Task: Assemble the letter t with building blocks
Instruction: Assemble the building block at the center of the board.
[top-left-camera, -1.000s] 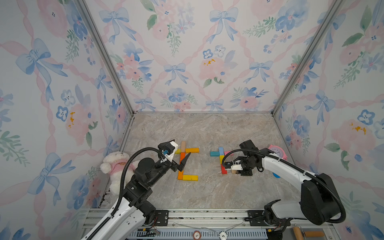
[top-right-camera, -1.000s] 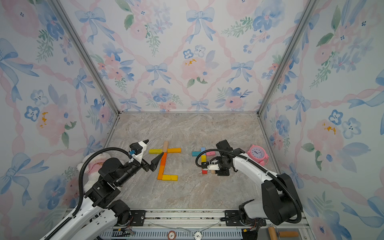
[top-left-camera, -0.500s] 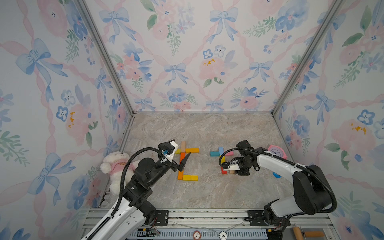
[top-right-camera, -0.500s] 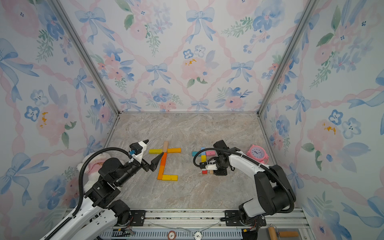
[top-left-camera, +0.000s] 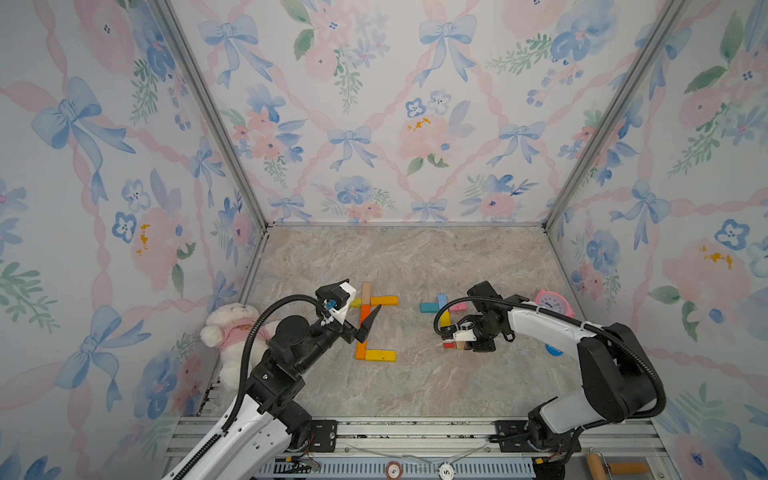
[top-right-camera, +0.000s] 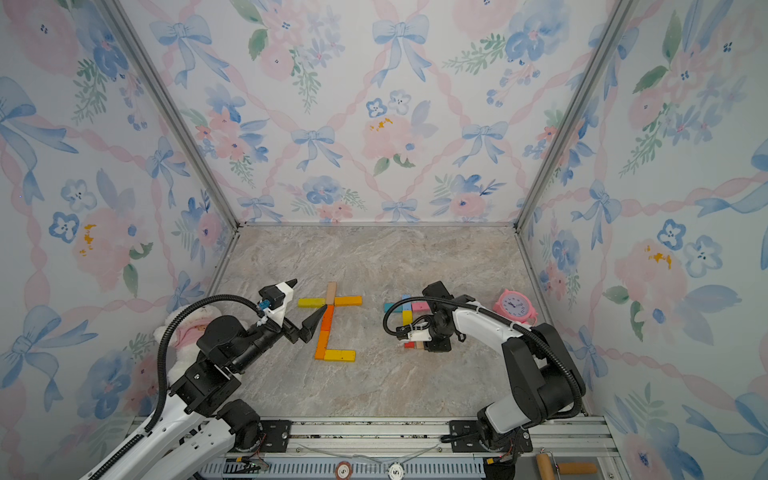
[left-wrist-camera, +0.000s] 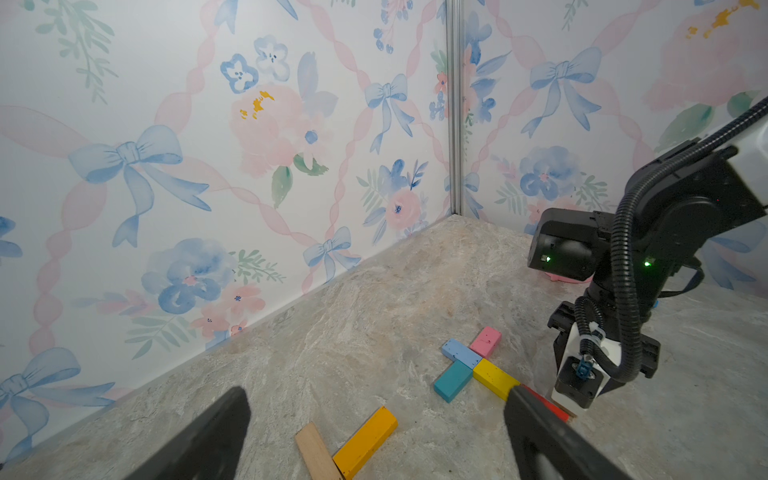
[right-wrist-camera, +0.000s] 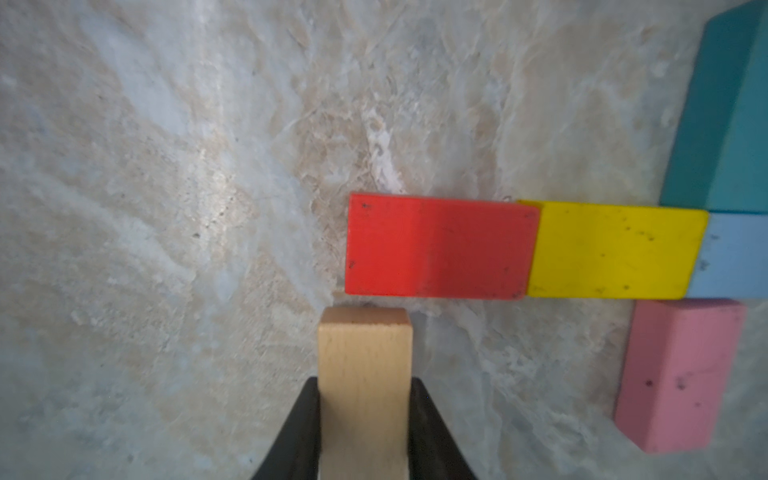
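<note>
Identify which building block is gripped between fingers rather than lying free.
The bare-wood block in the right gripper, its end beside the red block; all others lie free on the table.

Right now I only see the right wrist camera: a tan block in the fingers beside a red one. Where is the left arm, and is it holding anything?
Observer: The left fingers are wide open and empty, beside a second figure of blocks.
Operator: What does it look like?
Observer: An orange stem, a crossbar near its far end, a yellow block jutting from its near end.
Operator: Anything close to my arm?
Observer: A pink clock by the right wall, partly hidden behind the right arm.
</note>
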